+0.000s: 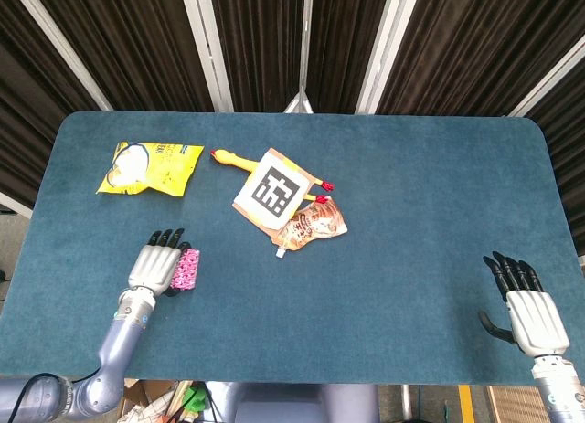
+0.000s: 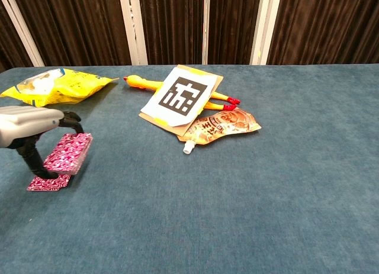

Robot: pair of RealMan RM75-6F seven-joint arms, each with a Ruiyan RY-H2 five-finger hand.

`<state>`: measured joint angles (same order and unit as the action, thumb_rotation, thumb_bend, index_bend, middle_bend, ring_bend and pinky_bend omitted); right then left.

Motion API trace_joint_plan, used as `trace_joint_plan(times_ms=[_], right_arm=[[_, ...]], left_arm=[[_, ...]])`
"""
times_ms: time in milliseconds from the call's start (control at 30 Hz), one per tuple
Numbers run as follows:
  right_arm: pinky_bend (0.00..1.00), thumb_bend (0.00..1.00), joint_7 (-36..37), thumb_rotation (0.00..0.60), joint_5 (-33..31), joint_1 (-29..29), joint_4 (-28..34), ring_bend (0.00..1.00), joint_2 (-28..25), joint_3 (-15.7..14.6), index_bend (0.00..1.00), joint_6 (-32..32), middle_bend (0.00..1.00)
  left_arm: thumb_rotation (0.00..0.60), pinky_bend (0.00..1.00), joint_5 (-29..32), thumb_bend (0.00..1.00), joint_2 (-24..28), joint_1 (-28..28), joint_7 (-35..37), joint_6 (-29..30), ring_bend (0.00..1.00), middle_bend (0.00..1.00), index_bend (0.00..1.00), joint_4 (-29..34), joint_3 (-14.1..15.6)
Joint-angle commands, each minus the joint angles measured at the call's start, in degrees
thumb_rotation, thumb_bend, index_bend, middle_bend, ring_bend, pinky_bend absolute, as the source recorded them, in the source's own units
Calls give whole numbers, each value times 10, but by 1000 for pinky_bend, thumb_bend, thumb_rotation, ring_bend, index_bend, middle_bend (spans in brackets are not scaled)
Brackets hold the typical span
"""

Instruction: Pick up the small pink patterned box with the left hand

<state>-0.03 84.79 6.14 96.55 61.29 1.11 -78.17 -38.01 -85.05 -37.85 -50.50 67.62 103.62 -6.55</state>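
The small pink patterned stack of cards is near the table's front left, its upper part held above the cloth and the rest lying on it. My left hand (image 1: 161, 266) (image 2: 28, 129) grips the upper part, fingers over the top edge and thumb underneath. My right hand (image 1: 528, 310) rests at the table's front right corner with its fingers spread and nothing in it; the chest view does not show it.
A yellow snack bag (image 1: 148, 167) (image 2: 56, 84) lies at the back left. Mid-table are a card with a black-and-white marker (image 1: 274, 189) (image 2: 185, 95), a yellow rubber chicken (image 1: 230, 158) (image 2: 140, 81) under it and a brown spouted pouch (image 1: 313, 224) (image 2: 220, 126).
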Motion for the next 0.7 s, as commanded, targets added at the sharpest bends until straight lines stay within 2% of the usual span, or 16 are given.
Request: trace_joint_plan(times_ms=[33, 533, 700], right_arm=[[18, 362, 1, 600, -1, 0, 0, 0, 0, 0, 0, 0, 0], [18, 362, 11, 600, -1, 1, 1, 0, -3, 1, 0, 1, 0], [18, 363, 13, 600, 0, 1, 0, 0, -3, 2, 0, 0, 0]], left_arm=[[600, 0, 8, 404, -16, -13, -14, 4, 0, 0, 399, 1, -3], [600, 0, 101, 400, -100, -80, -103, 31, 0, 0, 330, -32, -17], [600, 0, 136, 312, -111, -95, -129, 44, 0, 0, 226, -36, -20]])
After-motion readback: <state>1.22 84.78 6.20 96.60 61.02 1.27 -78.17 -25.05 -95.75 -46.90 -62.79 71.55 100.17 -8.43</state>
